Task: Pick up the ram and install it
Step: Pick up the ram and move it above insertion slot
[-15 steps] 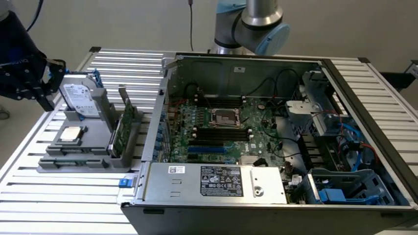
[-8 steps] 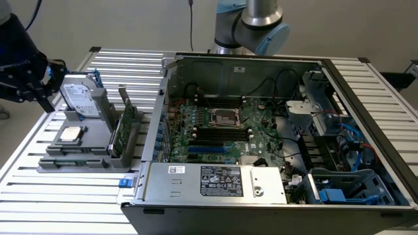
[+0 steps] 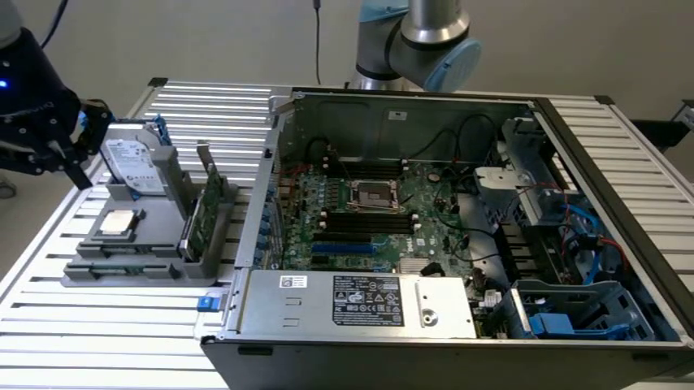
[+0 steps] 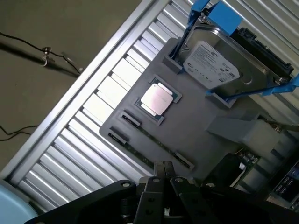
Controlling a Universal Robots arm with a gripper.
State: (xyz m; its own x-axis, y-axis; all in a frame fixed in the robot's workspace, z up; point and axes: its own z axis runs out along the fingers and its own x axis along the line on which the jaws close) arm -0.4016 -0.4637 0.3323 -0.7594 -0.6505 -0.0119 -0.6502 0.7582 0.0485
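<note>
The ram [image 4: 156, 142] is a thin green stick standing on edge in a slot of the grey holder [image 4: 196, 126], seen from above. In the exterior view, the ram [image 3: 122, 251] lies along the holder's front. My gripper [image 4: 163, 171] is shut with nothing between its fingers. It hangs above the holder's ram side, apart from the stick. In the exterior view my black gripper [image 3: 67, 158] is at the far left, above the holder [image 3: 141, 272]. The motherboard's dark memory slots [image 3: 369, 219] lie inside the open computer case [image 3: 456, 317].
The holder also carries a silver hard drive with blue rails [image 4: 219, 65], a square processor chip [image 4: 159, 99] and an upright green expansion card [image 3: 206, 207]. The slatted metal table [image 3: 109, 341] runs under everything. The case walls rise on the exterior view's right. Cables lie on the floor [image 4: 46, 56].
</note>
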